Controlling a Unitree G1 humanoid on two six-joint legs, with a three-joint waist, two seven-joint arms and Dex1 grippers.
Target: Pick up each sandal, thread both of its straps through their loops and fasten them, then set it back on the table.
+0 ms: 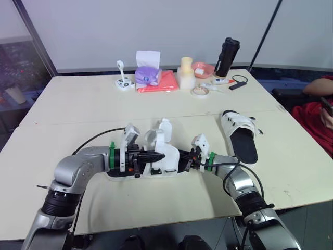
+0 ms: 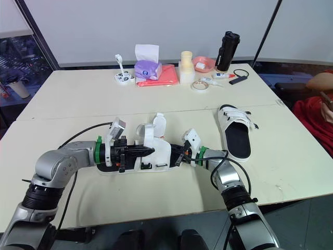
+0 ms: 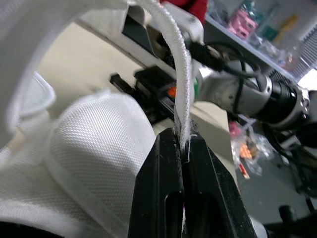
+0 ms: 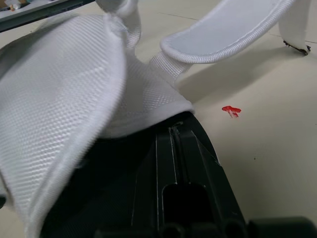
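Pinching strap (image 3: pixel 181 74) w/ left gripper (image 3: pixel 181 136): fingers closed on the thin edge only, and the strap arcs up over the upper. Near sandal (image 1: pixel 165 156) sits front-centre on the table (image 1: pixel 78 104), between both arms. (eng A)

Right gripper (image 1: pixel 188 160) is at the sandal's other end, fingers pressed together, tips tucked under the white upper. Can't tell if anything's actually clamped between them. (eng B)

Main risk imo: that edge grip slips once the strap gets pulled toward its loop. Webbing looks stiff & springy, so it probably pops out. (eng A)

Also, if the right side isn't really anchoring, the sandal likely slides along w/ the pull. No tension means no threading. (eng B)

Second strap (image 1: pixel 165 126) stands loose just beside the held one and could snag a finger on the way. Other sandal (image 1: pixel 239 138) lies flat well apart to the right, so no collision worry there. (eng A)
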